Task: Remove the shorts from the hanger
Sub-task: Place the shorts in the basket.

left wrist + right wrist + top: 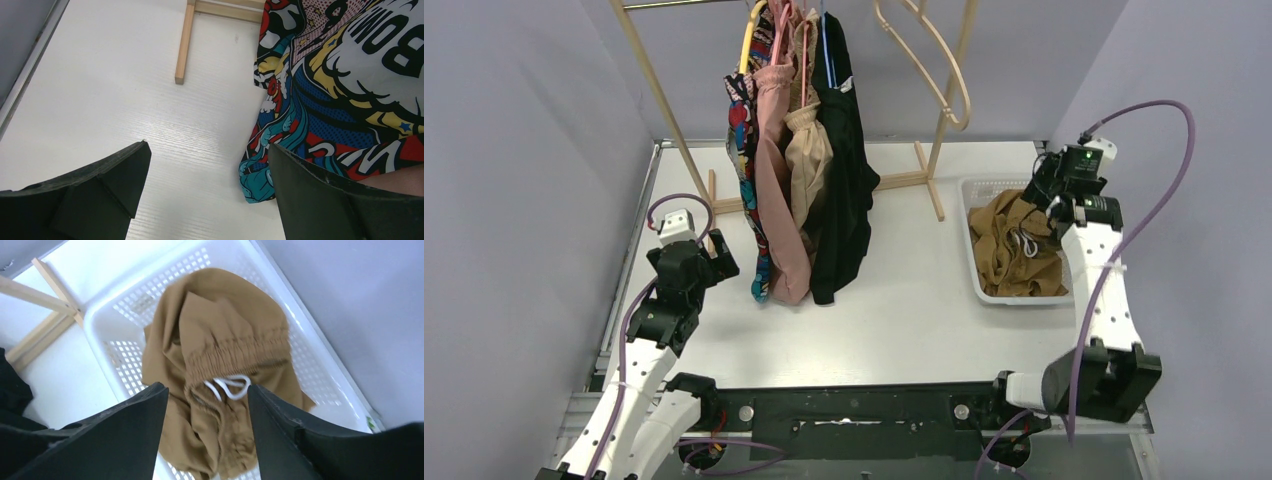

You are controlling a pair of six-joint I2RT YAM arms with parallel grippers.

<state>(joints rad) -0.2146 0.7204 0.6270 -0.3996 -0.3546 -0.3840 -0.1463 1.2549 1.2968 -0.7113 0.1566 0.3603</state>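
Four pairs of shorts hang on hangers from the wooden rack: comic-print [742,130], dusty pink [774,200], beige [809,160] and black [844,190]. The tan-brown shorts [1019,245] lie crumpled in the white basket [984,185], gathered waist and white drawstring up [225,335]. My right gripper [1039,200] hovers just above them, open [206,386], touching nothing. My left gripper [714,255] stands open low over the table [208,145]. The comic-print shorts' hem [340,90] hangs beside its right finger.
An empty wooden hanger [934,60] hangs at the rack's right end. The rack's wooden feet [184,45] rest on the white table, one beside the basket [40,295]. Grey walls close in on both sides, and the basket [95,335] stands against the right wall.
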